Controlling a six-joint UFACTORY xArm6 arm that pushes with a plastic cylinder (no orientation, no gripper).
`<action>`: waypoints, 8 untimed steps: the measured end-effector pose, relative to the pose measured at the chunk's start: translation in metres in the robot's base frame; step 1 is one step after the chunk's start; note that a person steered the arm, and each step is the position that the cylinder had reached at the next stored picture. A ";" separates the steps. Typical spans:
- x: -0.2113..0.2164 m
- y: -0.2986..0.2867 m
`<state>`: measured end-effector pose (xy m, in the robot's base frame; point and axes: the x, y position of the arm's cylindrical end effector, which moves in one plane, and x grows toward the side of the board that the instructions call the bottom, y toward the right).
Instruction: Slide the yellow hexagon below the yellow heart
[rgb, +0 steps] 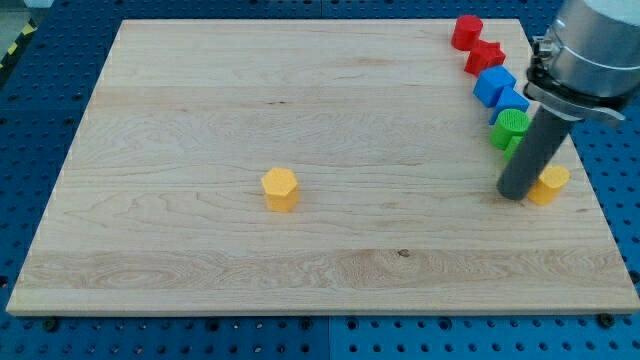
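The yellow hexagon (280, 188) lies alone on the wooden board, a little left of the view's centre. The yellow heart (550, 184) sits near the board's right edge, partly hidden behind the rod. My tip (512, 194) rests on the board right against the heart's left side, far to the right of the hexagon.
A line of blocks runs down from the board's top right corner: a red cylinder (466, 32), a red star-like block (485, 57), two blue blocks (493, 86) (512, 103), two green blocks (511, 127). The arm's body (590, 50) overhangs the board's right edge. The wooden board (200, 100) lies on a blue pegboard.
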<state>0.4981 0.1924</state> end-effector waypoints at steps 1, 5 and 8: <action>-0.014 -0.074; -0.014 -0.311; 0.018 -0.242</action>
<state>0.5160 -0.0500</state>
